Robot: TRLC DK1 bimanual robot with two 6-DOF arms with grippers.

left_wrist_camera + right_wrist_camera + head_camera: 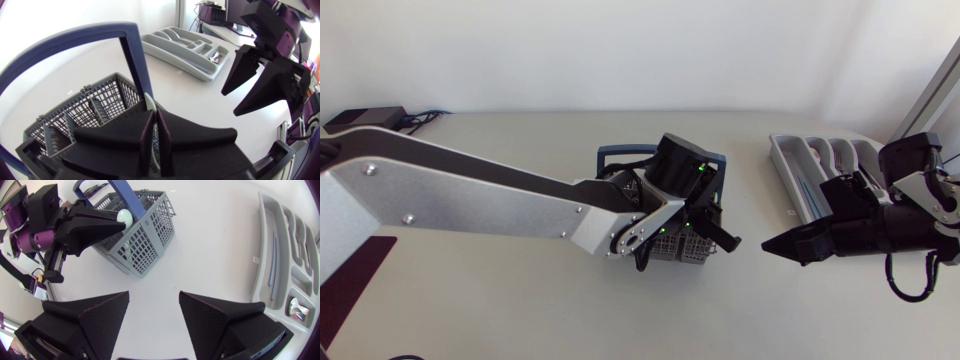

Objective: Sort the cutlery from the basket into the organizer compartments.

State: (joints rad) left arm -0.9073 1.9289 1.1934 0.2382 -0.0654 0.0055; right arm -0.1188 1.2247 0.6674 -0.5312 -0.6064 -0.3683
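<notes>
The right wrist view shows best a pale handle tip [123, 216] pinched in the left claw [119, 224] over the grey basket [150, 235] (its blue hoop [127, 200] hides the rest), the right claw [154, 296] spread empty, and the organizer [264, 255] beside it holding a thin blue piece [272, 265] and something shiny [298, 307].

Left arm [470, 190]: a silver-grey link that extended from the left side edge past the table's middle, with a black wrist joint angled downward at its end.
Left gripper [154, 114]: fingers drawn almost together, pressed from both sides on a thin pale utensil [123, 216]. Its tips pointed toward the right gripper.
Right arm [880, 228]: black end section that slanted steeply down, in from the right side edge.
Right gripper [154, 300]: fingers spread wide with nothing between them. Its tips faced the left gripper, near but apart.
</notes>
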